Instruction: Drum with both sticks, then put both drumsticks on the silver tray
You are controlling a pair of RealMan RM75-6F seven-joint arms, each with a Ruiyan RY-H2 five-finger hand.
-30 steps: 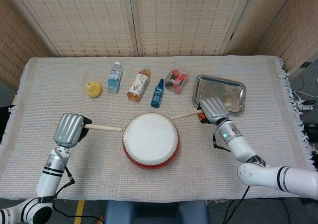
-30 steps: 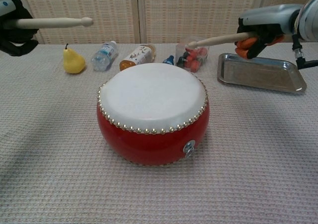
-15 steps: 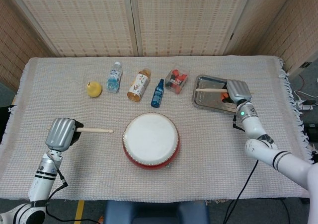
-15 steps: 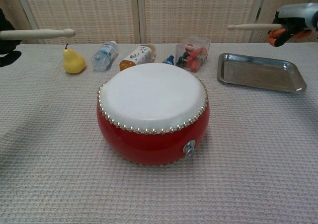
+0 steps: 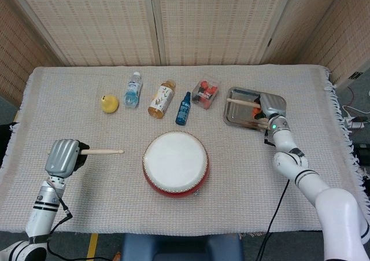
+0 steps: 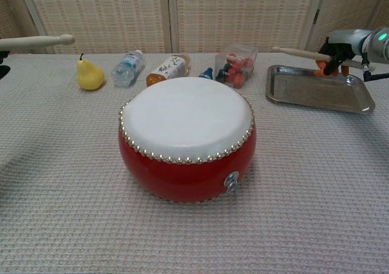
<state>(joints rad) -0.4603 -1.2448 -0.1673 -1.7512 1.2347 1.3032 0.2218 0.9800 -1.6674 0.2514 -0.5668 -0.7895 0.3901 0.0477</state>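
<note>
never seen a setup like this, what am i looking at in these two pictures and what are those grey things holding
This is a two-armed robot at a cloth-covered table, seen through its own cameras. One picture looks down from its head, the other looks forward from its chest.

The grey things are its hands. The left robot hand holds a drumstick out to the left of the red drum. The right robot hand holds the other drumstick over the silver tray.

Along the back lie a yellow pear, two bottles, a small blue bottle and a clear box of red things.
</note>
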